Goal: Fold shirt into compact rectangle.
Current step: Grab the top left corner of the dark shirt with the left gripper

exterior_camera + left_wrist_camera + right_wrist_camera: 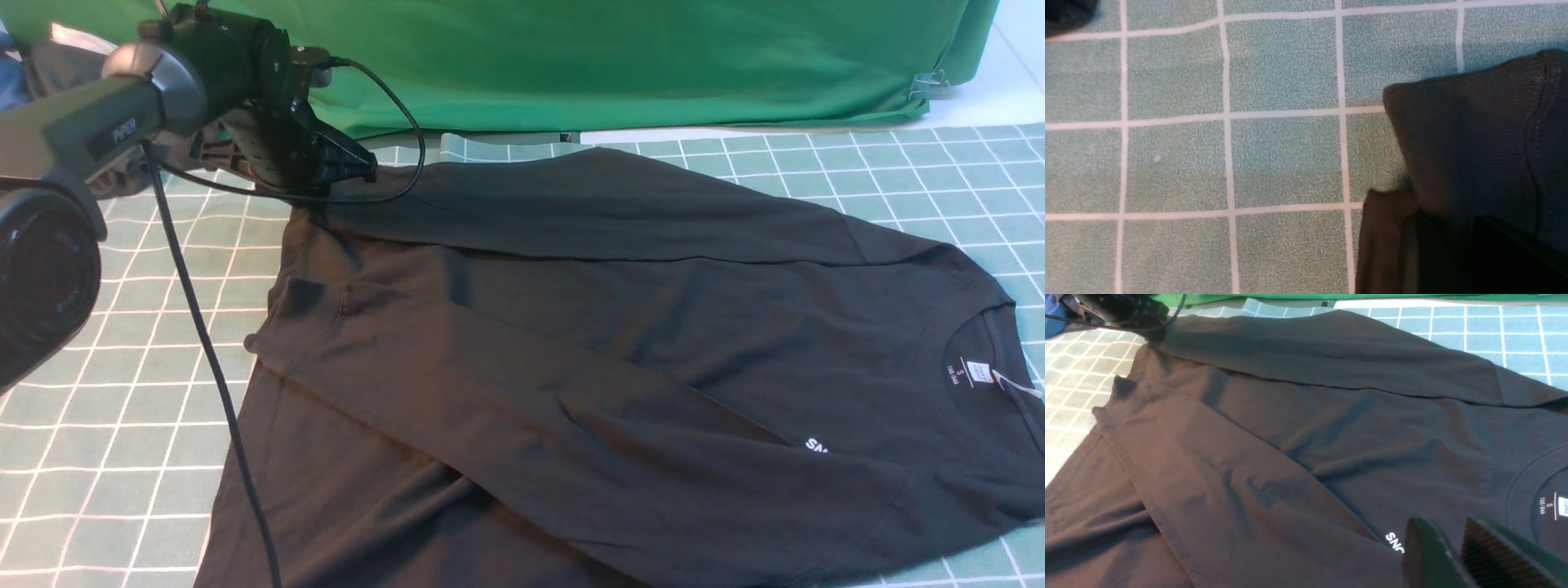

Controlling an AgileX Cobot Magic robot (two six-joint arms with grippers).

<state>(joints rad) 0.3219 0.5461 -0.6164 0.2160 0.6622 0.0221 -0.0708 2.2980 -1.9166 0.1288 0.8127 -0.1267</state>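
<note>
The black shirt (612, 327) lies spread on the mat, its collar and white neck label (980, 373) to the right. Both sleeves are folded across the body. White chest lettering (815, 447) peeks out beside the near sleeve. My left gripper (355, 173) is at the shirt's far left corner, slightly open at the cloth. In the left wrist view the ribbed sleeve cuff (1470, 134) hangs over a dark finger (1515, 253). My right gripper (1443, 522) hovers over the shirt (1290, 437) near the lettering (1395, 542). It is open by a narrow gap and empty, and it is out of the front view.
The green checked mat (122, 408) covers the table. A bright green cloth (612, 57) hangs along the back, with a metal clip (927, 84) at its right end. A dark grey garment (57, 65) sits behind the left arm. The arm's cable (212, 367) trails down over the mat.
</note>
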